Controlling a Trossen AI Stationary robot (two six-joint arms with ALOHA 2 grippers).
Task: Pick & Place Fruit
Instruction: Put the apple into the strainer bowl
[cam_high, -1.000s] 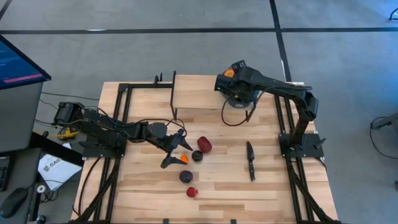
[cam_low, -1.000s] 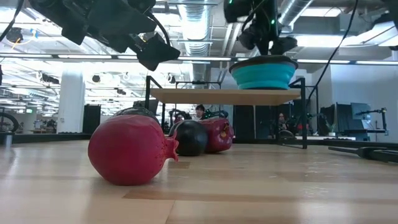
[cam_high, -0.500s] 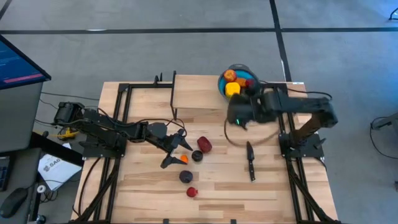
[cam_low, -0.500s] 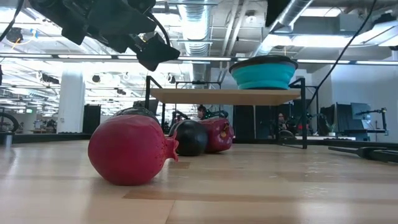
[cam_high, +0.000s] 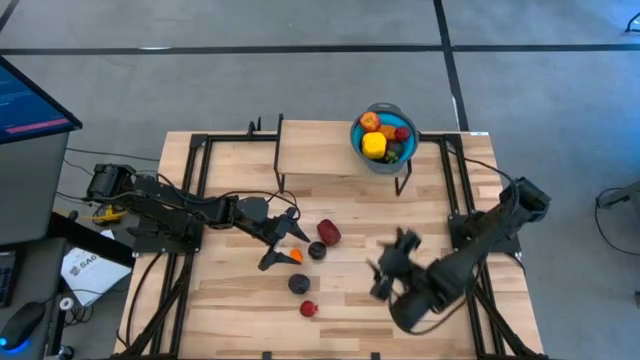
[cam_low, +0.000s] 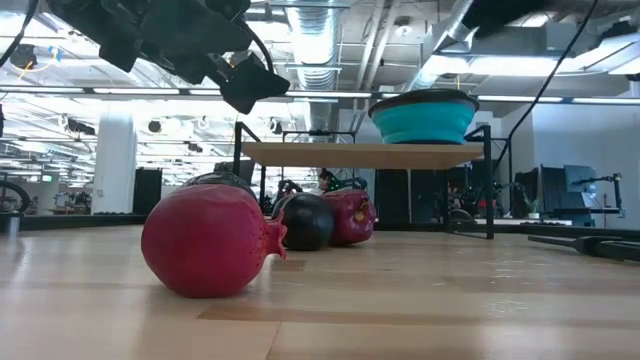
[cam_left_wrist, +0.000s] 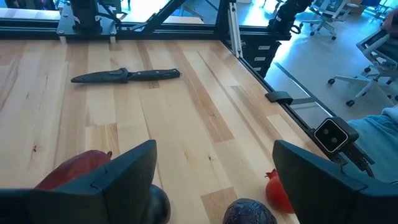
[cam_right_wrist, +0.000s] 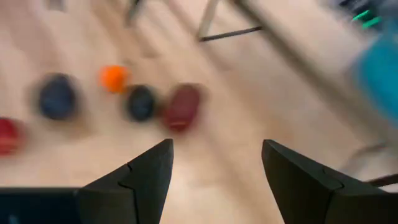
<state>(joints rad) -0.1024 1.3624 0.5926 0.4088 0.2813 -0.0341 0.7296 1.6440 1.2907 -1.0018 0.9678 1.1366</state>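
Lying beside loose fruit (cam_high: 307, 268): knife (cam_left_wrist: 126, 76).

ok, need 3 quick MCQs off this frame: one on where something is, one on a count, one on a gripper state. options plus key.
1. Where does the blue bowl stand?
A. On the raised wooden shelf
B. On the floor
C. Beside the knife

2. How many fruits lie on the table, outside the bowl?
A. Two
B. Five
C. Eight

3. How is the left gripper?
A. Shut on a fruit
B. Open, holding nothing
C. Out of view

Key:
1. A: the low view shows the bowl on top of the shelf.
2. B: the high view shows the red pomegranate, two dark fruits, an orange one and a larger red one.
3. B: the left wrist view shows its fingers spread with bare table between them.
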